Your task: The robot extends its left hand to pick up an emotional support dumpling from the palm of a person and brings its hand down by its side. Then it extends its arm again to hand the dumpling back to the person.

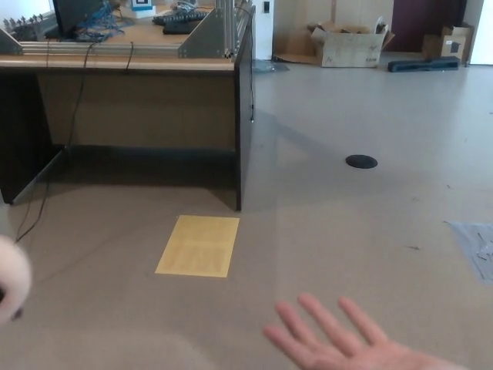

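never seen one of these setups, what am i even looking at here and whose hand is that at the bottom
This is the view from a camera on a humanoid robot's head, looking down at the floor in front of it. The open palm at the bottom is a person's hand, held out empty with its fingers spread. At the left edge is a blurred pale round thing, probably the soft toy dumpling the robot is handling; the hand carrying it cannot be made out. On the floor lie a yellow sheet and a round black disc. A wooden desk stands behind, with cardboard boxes further back.
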Controlling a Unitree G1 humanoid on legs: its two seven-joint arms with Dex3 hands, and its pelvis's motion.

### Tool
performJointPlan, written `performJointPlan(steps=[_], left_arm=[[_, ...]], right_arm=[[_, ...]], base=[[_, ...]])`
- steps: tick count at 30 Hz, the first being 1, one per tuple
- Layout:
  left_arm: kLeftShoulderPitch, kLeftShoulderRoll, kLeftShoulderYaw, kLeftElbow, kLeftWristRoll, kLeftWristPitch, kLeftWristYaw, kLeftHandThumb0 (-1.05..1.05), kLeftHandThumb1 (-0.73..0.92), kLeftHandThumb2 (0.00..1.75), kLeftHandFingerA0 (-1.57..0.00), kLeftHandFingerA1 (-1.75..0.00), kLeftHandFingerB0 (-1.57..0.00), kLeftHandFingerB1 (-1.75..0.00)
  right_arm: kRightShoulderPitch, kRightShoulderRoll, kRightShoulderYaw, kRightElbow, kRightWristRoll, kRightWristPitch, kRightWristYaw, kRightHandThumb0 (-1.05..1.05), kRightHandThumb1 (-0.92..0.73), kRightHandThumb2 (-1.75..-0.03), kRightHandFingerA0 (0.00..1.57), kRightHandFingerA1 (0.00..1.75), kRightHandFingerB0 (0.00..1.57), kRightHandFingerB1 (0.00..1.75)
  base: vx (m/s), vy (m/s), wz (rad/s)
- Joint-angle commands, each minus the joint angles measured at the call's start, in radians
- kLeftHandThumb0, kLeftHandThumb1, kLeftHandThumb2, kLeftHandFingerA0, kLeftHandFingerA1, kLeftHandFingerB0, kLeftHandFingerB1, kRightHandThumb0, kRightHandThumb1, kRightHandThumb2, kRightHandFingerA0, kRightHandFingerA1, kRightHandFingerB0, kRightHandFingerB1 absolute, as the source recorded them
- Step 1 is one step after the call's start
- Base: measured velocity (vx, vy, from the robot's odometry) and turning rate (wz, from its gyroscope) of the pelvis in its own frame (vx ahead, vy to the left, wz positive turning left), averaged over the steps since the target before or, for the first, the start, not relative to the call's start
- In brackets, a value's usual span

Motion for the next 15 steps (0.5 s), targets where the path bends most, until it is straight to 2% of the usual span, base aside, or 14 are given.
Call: performJointPlan(steps=[1, 3, 4, 7, 8, 9, 10, 12, 13, 14, 15], left_arm=[[-0.133, 0.086, -0.156, -0.128, 0.061, -0.012, 0.018, -0.14, 0.79, 0.63, -0.86, -1.47, -0.89, -0.84], [-0.177, 0.109, -0.211, -0.14, 0.081, -0.04, 0.01, -0.14, 0.79, 0.63, -0.86, -1.47, -0.89, -0.84], [-0.239, 0.116, -0.281, -0.154, 0.125, -0.083, 0.001, -0.15, 0.77, 0.65, -0.93, -1.37, -0.89, -0.89], [-0.315, 0.12, -0.382, -0.206, 0.174, -0.099, 0.015, -0.09, 0.77, 0.64, -0.92, -1.41, -0.9, -0.84], [-0.344, 0.118, -0.422, -0.222, 0.191, -0.101, 0.012, -0.02, 0.74, 0.75, -0.86, -1.47, -0.88, -0.93], [-0.361, 0.117, -0.448, -0.23, 0.2, -0.102, 0.01, -0.02, 0.74, 0.75, -0.86, -1.47, -0.88, -0.93], [-0.418, 0.11, -0.527, -0.239, 0.238, -0.123, -0.009, -0.05, 0.72, 0.77, -0.77, -1.51, -0.88, -1.01], [-0.444, 0.112, -0.564, -0.239, 0.252, -0.133, -0.014, -0.07, 0.71, 0.77, -0.76, -1.51, -0.87, -1.01], [-0.444, 0.112, -0.564, -0.239, 0.252, -0.133, -0.014, -0.07, 0.71, 0.77, -0.76, -1.51, -0.87, -1.01], [-0.482, 0.112, -0.611, -0.239, 0.269, -0.132, -0.027, -0.14, 0.68, 0.75, -0.83, -1.4, -0.89, -0.96], [-0.536, 0.101, -0.689, -0.253, 0.304, -0.126, -0.045, -0.16, 0.7, 0.72, -0.83, -1.4, -0.88, -1.0]], right_arm=[[0.006, -0.006, -0.019, 0.003, 0.031, -0.011, 0.002, -0.5, -0.58, -0.58, 0.78, 0.48, 0.38, 0.33], [0.008, -0.004, -0.021, 0.003, 0.03, -0.015, -0.003, -0.5, -0.58, -0.58, 0.78, 0.48, 0.38, 0.33], [0.008, -0.003, -0.023, 0.009, 0.031, -0.025, -0.002, -0.5, -0.6, -0.58, 0.78, 0.48, 0.39, 0.33], [0.008, -0.002, -0.023, 0.014, 0.032, -0.034, -0.001, -0.5, -0.6, -0.58, 0.78, 0.48, 0.39, 0.33], [0.008, -0.002, -0.023, 0.009, 0.032, -0.028, -0.003, -0.49, -0.6, -0.59, 0.78, 0.47, 0.4, 0.33], [0.009, -0.002, -0.022, 0.006, 0.032, -0.024, -0.005, -0.49, -0.6, -0.59, 0.78, 0.47, 0.4, 0.33], [0.006, -0.003, -0.018, 0.003, 0.026, -0.029, -0.01, -0.5, -0.61, -0.59, 0.78, 0.48, 0.39, 0.33], [0.001, -0.003, -0.018, 0.003, 0.027, -0.029, -0.01, -0.49, -0.6, -0.59, 0.78, 0.48, 0.39, 0.33], [0.001, -0.003, -0.018, 0.003, 0.027, -0.029, -0.01, -0.49, -0.6, -0.59, 0.78, 0.48, 0.39, 0.33], [-0.005, -0.002, -0.019, 0.002, 0.029, -0.02, -0.011, -0.5, -0.6, -0.58, 0.78, 0.48, 0.39, 0.33], [-0.008, -0.002, -0.016, 0.003, 0.024, -0.021, -0.017, -0.51, -0.58, -0.58, 0.77, 0.48, 0.37, 0.33]], base=[[0.0, 0.0, 0.0], [0.0, 0.0, 0.0], [0.0, 0.0, 0.0], [0.0, 0.0, 0.0], [0.0, 0.0, 0.0], [0.0, 0.0, 0.0], [0.0, 0.0, 0.0], [0.0, 0.0, 0.0], [0.0, 0.0, 0.0], [0.0, 0.0, 0.0], [0.0, 0.0, 0.0]])
